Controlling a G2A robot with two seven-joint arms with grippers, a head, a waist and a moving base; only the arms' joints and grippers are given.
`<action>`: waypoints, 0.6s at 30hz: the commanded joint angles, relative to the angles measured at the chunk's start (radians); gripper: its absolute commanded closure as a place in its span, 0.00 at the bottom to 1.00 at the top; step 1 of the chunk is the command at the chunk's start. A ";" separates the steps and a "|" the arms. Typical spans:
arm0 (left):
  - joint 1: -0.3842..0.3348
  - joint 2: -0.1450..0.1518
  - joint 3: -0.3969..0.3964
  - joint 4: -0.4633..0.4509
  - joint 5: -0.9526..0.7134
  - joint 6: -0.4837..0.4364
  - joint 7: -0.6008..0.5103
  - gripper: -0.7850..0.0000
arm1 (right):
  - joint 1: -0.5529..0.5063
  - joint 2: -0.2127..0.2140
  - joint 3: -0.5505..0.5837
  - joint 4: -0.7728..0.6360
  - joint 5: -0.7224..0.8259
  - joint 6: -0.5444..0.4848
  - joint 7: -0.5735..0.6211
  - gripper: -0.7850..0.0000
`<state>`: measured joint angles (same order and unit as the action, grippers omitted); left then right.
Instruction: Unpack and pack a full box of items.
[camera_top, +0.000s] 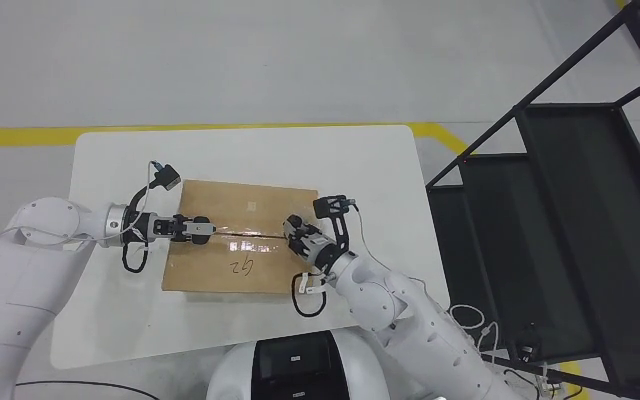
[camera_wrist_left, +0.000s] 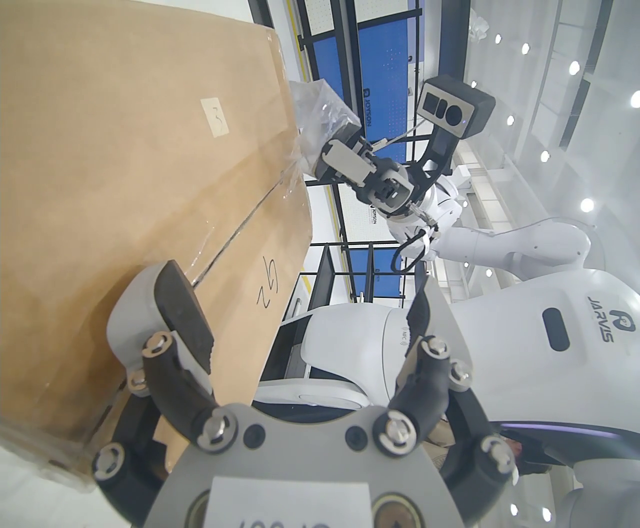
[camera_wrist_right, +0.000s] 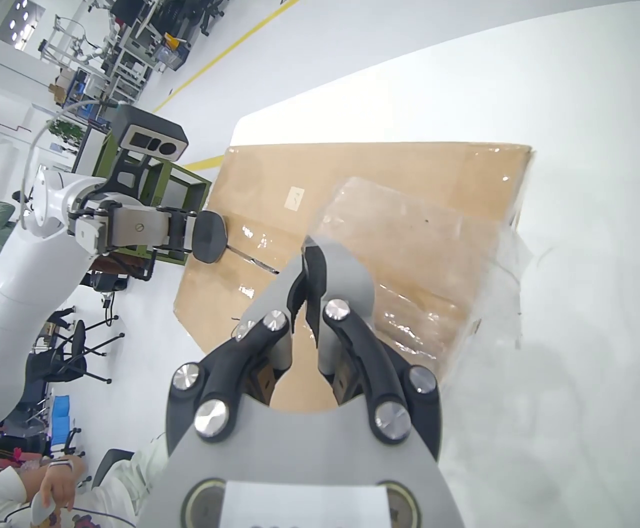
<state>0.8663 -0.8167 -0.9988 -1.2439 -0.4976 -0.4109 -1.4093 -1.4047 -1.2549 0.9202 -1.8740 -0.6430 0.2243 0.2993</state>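
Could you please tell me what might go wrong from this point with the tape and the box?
1. The right gripper is shut on clear tape peeled up from the end of the box. The tape may tear or slip out, since the rest looks stuck along the seam.
2. The left gripper is open over the box top and not clamping it, so a hard pull might drag or tilt the box on the table.

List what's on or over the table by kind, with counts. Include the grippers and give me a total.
Cardboard box: 1
Paper label on the box: 1
Clear tape: 1
Grippers: 2, the left gripper and the right gripper
Total: 5
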 joint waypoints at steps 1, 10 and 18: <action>0.000 0.000 0.000 0.000 0.000 0.000 0.000 0.00 | 0.016 -0.005 -0.021 0.015 -0.004 0.006 0.016 1.00; 0.000 0.000 0.000 0.000 0.000 0.000 0.000 0.00 | 0.054 -0.023 -0.071 0.060 -0.027 0.033 0.046 1.00; 0.017 0.005 -0.045 -0.004 -0.031 -0.008 0.086 0.00 | 0.064 -0.032 -0.083 0.060 -0.031 0.034 0.065 0.00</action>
<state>0.8752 -0.8151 -1.0207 -1.2479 -0.5121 -0.4124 -1.3707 -1.3408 -1.2867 0.8369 -1.8096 -0.6742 0.2612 0.3637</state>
